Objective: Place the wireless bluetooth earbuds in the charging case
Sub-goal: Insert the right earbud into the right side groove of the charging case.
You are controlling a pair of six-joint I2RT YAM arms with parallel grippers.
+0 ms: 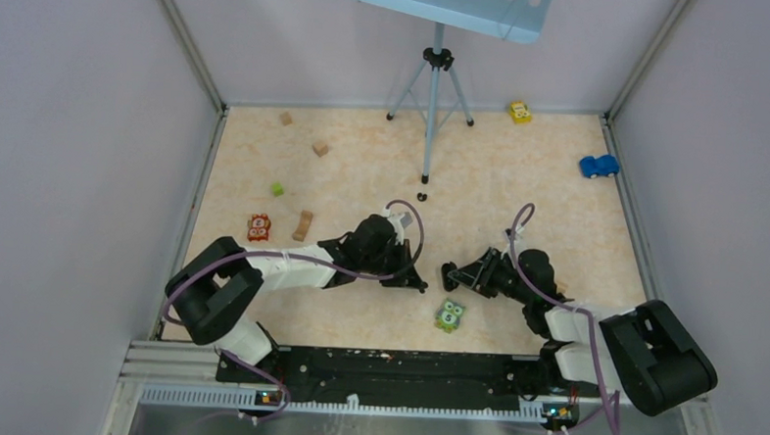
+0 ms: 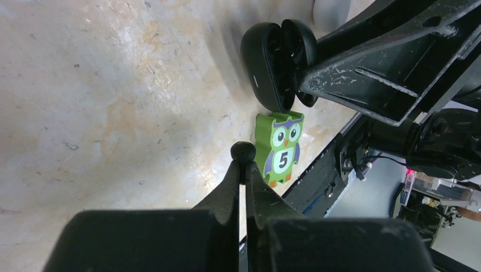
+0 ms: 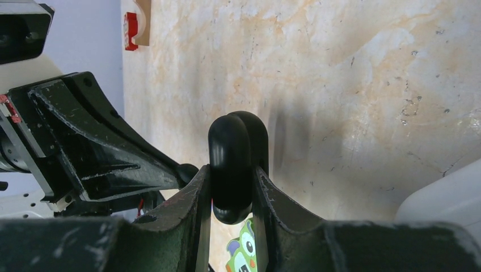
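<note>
**A:** From above, where do things stand?

**B:** Both arms meet over the middle of the worktop [image 1: 364, 158], toward its near edge. The left gripper [image 1: 416, 281] and right gripper [image 1: 451, 275] face each other, with their tips near but apart. They are just beyond the owl tile [image 1: 450, 315]. What they carry is too small to tell here.

**A:** And the left wrist camera?

**B:** The left gripper's fingers are pinched tight on a black earbud [image 2: 244, 152], a small round bead at their tips. Ahead of it, the black charging case [image 2: 277, 65] sits in the right gripper's fingers. Its two halves are parted by a narrow gap. Bud and case are apart, with the owl tile lying on the worktop beneath.

**A:** The right wrist?

**B:** The right gripper clamps the case by its sides. The left gripper's tip, with the bud, is just beside the case on the left and not touching it.

**A:** Which step, then?

**B:** I'd judge it's bringing the bud to the case, and the bud isn't seated yet. The next move calls for lining the bud up with that gap and easing it into its well. The gap looks tight, so the case may need opening wider or turning first.
</note>
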